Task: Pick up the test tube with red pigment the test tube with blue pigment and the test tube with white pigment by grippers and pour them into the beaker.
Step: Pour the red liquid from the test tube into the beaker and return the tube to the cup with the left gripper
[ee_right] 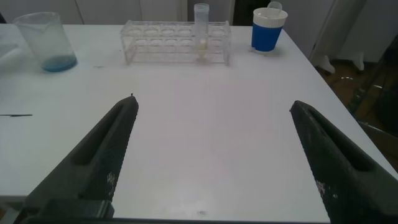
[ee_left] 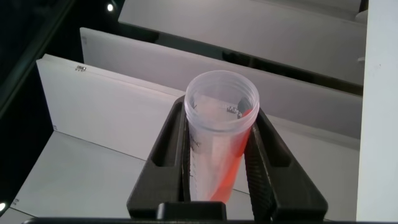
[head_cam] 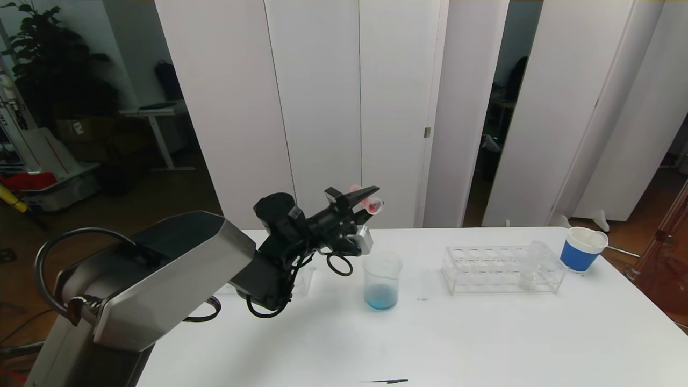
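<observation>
My left gripper (head_cam: 367,198) is shut on the test tube with red pigment (head_cam: 370,202). It holds the tube tilted, mouth outward, above and a little left of the beaker (head_cam: 382,279). In the left wrist view the tube (ee_left: 219,146) sits between both fingers, and red liquid runs along its lower wall. The beaker (ee_right: 46,40) has blue liquid at its bottom. The test tube with white pigment (head_cam: 529,264) stands in the clear rack (head_cam: 484,271). The test tube with blue pigment is in the blue paper cup. My right gripper (ee_right: 214,104) is open over bare table, near the front edge.
A blue paper cup (head_cam: 583,248) with a white rim stands at the table's far right, beyond the rack (ee_right: 161,43). Part of a clear holder (head_cam: 305,280) shows behind my left arm. White screens stand behind the table.
</observation>
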